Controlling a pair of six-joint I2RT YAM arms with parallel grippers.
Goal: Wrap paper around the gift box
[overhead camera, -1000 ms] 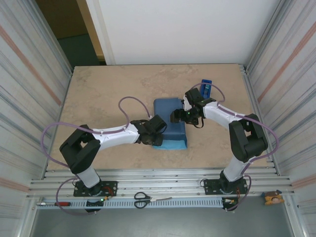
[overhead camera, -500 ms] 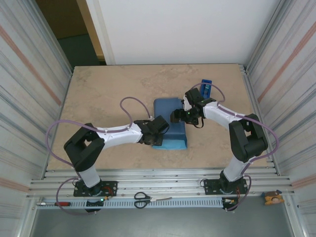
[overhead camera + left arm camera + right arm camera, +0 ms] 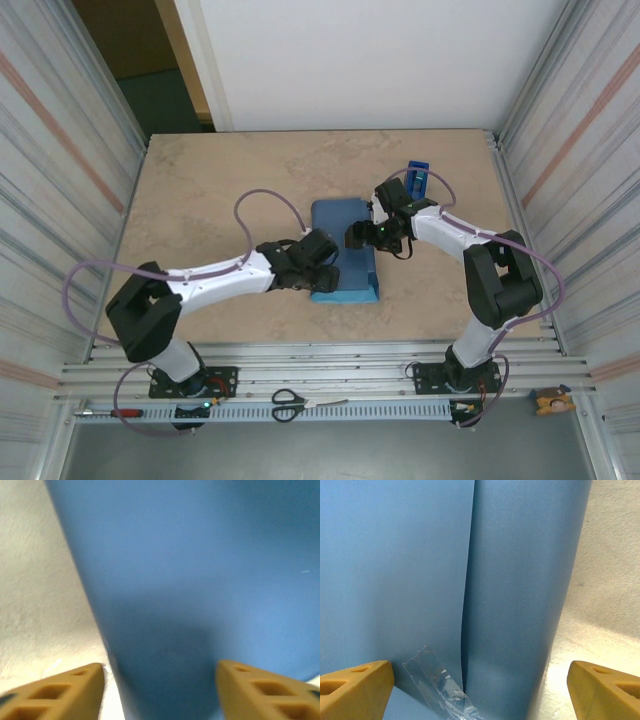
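Note:
The paper (image 3: 347, 250) lies folded over into a blue parcel at the middle of the table; the gift box is hidden inside it. My left gripper (image 3: 325, 262) sits low at the parcel's left edge, open, its tan fingers (image 3: 60, 695) spread on either side of the paper (image 3: 200, 580). From the right, my right gripper (image 3: 360, 237) hovers over the parcel's top, open wide. Under it the paper (image 3: 395, 570) overlaps along a seam (image 3: 467, 605). A strip of clear tape (image 3: 440, 685) crosses the seam near the fingers (image 3: 355, 690).
A blue tape dispenser (image 3: 417, 178) stands behind the right gripper. Scissors (image 3: 290, 403) and a red-handled screwdriver (image 3: 110, 412) lie on the near rail. A small orange object (image 3: 552, 401) rests at the rail's right end. Metal walls close in both sides.
The left arm's elbow has swung out to the left and toward the near edge, while its gripper stayed at the parcel's left edge and opened wider. The right arm has not moved.

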